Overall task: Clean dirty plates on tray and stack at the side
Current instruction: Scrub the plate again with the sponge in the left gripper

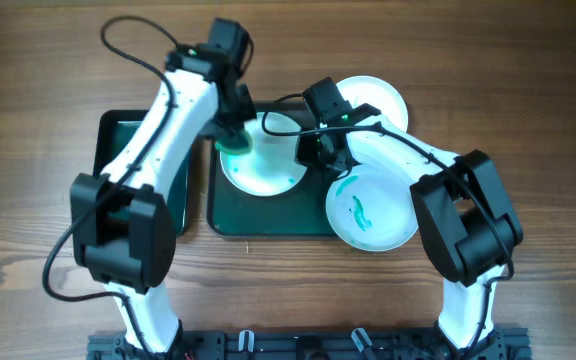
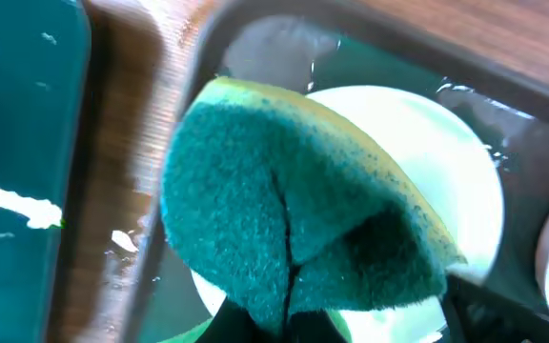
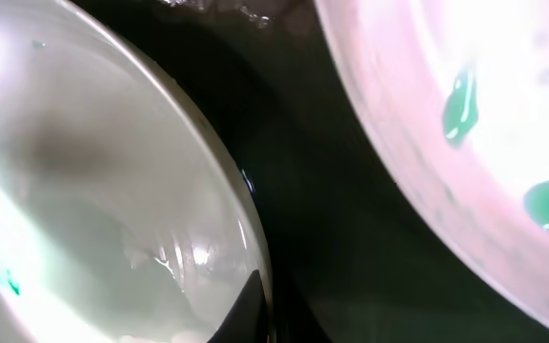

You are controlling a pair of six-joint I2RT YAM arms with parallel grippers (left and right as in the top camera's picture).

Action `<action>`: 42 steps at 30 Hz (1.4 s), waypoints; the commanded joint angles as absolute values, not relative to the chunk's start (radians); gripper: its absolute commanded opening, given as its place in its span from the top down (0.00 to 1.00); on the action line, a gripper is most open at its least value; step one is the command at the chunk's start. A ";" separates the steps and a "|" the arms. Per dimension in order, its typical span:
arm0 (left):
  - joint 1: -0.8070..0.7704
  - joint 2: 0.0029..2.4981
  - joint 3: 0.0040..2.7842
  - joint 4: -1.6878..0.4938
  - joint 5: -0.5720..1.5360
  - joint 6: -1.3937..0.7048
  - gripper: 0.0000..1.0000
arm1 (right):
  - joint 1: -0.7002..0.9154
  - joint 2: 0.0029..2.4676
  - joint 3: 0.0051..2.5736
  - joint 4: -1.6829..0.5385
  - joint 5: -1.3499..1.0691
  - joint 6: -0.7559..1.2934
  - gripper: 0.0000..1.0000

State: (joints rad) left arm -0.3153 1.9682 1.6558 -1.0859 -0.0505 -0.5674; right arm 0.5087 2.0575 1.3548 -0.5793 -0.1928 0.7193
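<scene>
A white plate (image 1: 268, 172) lies on the dark green tray (image 1: 258, 220). My left gripper (image 1: 236, 135) is shut on a green sponge (image 2: 294, 210) and holds it over this plate's (image 2: 446, 162) left rim. My right gripper (image 1: 320, 158) is at the plate's right rim; in the right wrist view a dark finger (image 3: 254, 303) lies over the rim of that plate (image 3: 93, 191), gripping it. A second plate (image 1: 373, 210) with teal-green smears overlaps the tray's right edge and also shows in the right wrist view (image 3: 465, 114). A third, plain white plate (image 1: 378, 98) lies on the table behind the tray.
A smaller dark tray (image 1: 118, 140) sits left of the green tray, under my left arm, and shows in the left wrist view (image 2: 17, 143). A strip of wooden table (image 2: 112, 191) separates the two trays. Cables run over the back of the table.
</scene>
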 commanded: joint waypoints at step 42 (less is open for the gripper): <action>-0.402 1.977 1.210 -0.297 0.136 -0.315 0.96 | 0.502 2.078 1.335 -0.581 -0.125 0.665 0.96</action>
